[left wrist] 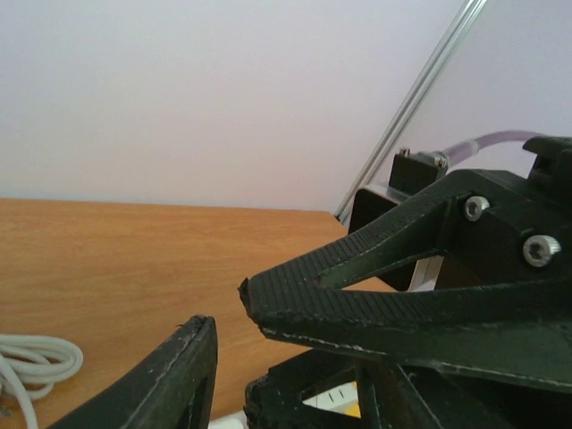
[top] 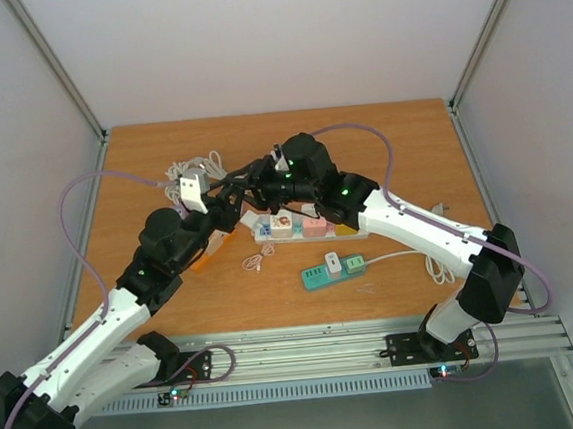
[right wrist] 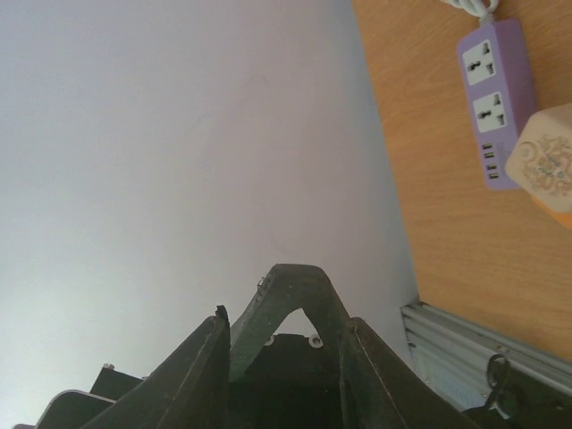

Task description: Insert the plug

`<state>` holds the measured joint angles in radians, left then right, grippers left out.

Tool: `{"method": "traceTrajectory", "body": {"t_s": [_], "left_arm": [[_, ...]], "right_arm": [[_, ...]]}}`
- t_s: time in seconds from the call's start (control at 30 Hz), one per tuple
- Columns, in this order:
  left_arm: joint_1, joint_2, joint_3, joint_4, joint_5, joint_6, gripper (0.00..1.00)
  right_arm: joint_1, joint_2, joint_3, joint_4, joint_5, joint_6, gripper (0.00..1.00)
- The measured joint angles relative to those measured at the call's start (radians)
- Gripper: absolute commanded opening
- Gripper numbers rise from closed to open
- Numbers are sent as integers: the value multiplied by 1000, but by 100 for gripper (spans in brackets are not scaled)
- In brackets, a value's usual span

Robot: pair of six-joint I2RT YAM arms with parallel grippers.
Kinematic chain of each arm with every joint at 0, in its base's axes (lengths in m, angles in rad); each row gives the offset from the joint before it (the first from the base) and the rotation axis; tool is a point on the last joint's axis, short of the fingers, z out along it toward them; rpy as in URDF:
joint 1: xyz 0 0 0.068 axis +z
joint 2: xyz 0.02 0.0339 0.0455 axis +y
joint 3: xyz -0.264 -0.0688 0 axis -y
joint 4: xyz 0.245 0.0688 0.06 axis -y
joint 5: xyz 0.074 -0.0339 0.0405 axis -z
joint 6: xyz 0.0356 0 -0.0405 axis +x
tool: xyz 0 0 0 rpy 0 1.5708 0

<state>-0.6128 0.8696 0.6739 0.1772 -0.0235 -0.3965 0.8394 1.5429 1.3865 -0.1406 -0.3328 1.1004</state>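
Top view: my left gripper point(top: 233, 197) and right gripper point(top: 258, 177) meet tip to tip over the middle of the desk point(top: 402, 154), just beyond the white power strip point(top: 303, 227). The white piece just left of my left gripper is its camera mount, next to a coiled cable point(top: 198, 168). It's not between either set of fingers. The teal strip point(top: 334, 271) is nearer the bases, well clear of both. Left wrist: one of my own fingers point(left wrist: 174, 375) shows bottom left. A ribbed black finger point(left wrist: 357, 290) reaches in from the right, off a block with a lilac cable, so it looks like my right gripper's. Its tip is close above my finger. White cable loops lie on the desk at the lower left edge. The left gripper is partly open. Right wrist: my two fingers point(right wrist: 192, 375) stand apart with a black triangular part point(right wrist: 286, 290) between them. Can't tell if they press on it. Off to the side, a purple-looking strip point(right wrist: 496, 98) lies flat on the desk with a beige adapter point(right wrist: 547, 161) at its end, near the rail point(right wrist: 465, 344).
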Motion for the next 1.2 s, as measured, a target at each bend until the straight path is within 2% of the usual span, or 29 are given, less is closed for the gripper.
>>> {"method": "traceTrajectory", "body": {"t_s": [0.1,0.17,0.33,0.57,0.8,1.2], "left_arm": [[-8,-19,3,-63,-5,-12,45],[-16,-36,11,-146,-12,-20,48],[2,-75,18,-365,-89,-46,51],[13,-110,18,-623,-198,-102,53],[65,-101,18,-677,-208,-143,54],[109,-55,18,-694,-140,-158,56]], "right_arm": [[6,-2,0,-35,20,-39,31],[14,-2,0,-71,43,-84,37],[32,-7,13,-241,161,-287,50],[95,24,24,-456,364,-544,56],[121,143,-113,-447,359,-605,57],[139,309,-121,-326,398,-605,56]]}}
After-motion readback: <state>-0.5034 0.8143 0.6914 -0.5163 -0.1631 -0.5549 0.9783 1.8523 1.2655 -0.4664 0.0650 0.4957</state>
